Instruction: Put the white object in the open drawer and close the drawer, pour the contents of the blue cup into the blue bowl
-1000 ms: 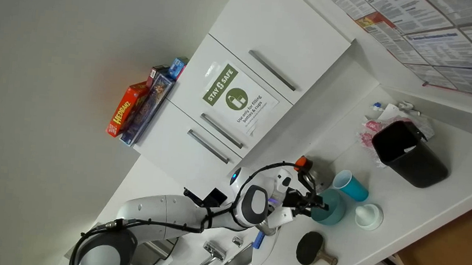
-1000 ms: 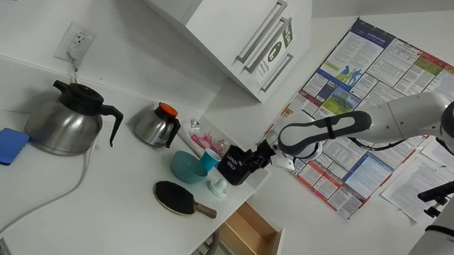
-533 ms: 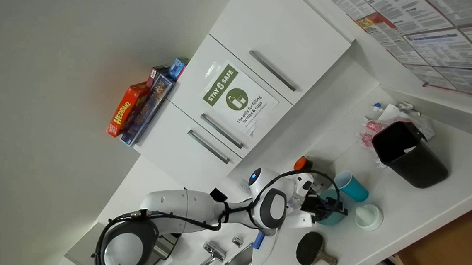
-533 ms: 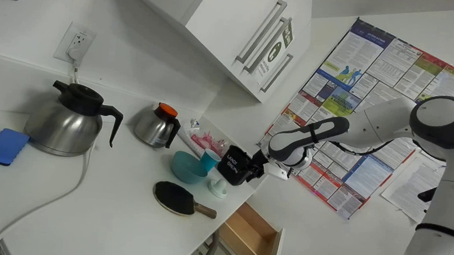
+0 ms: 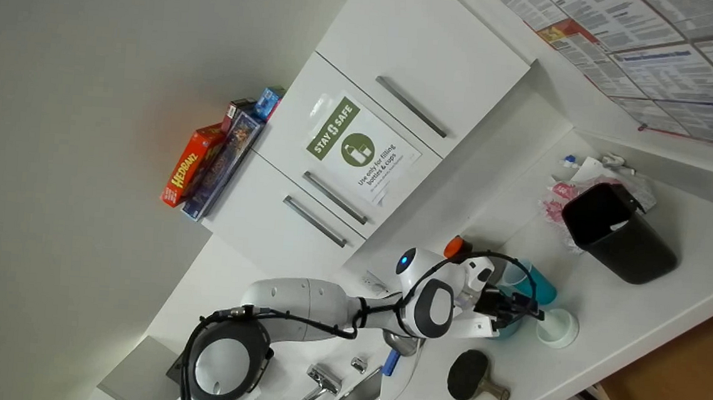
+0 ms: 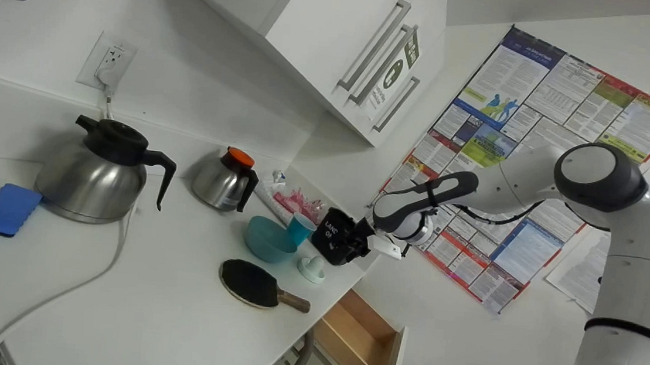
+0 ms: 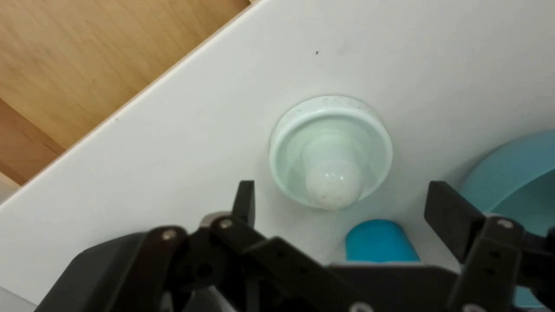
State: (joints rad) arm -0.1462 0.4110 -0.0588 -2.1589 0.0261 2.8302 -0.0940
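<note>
The white object, a pale juicer-like dish with a central knob, stands on the counter in both exterior views [image 5: 564, 330] [image 6: 312, 271] and in the wrist view [image 7: 331, 151]. My gripper [image 5: 527, 318] [image 6: 350, 248] [image 7: 342, 203] is open and empty above the counter, its fingers spread to either side of the dish in the wrist view, not touching it. The blue cup [image 5: 546, 288] [image 6: 300, 228] [image 7: 381, 242] stands beside the blue bowl [image 5: 506, 331] [image 6: 265, 249] [image 7: 516, 167]; my gripper partly hides both. The wooden drawer [image 5: 683, 373] [image 6: 358, 341] [image 7: 108, 52] is open below the counter edge.
A black bin [image 5: 635, 248] [image 6: 332, 230] stands near the cup, with a plastic bag [image 6: 298, 203] behind. A black paddle [image 5: 468, 374] [image 6: 251, 284] lies near the bowl. Steel jugs [image 6: 96, 180] [image 6: 219, 185], a blue sponge [image 6: 7, 209] and a white cord [image 6: 66, 286] are on the counter.
My arm and gripper have moved to the right in an exterior view, from over the bowl to beside the white object, and left and down in an exterior view. The objects have not moved.
</note>
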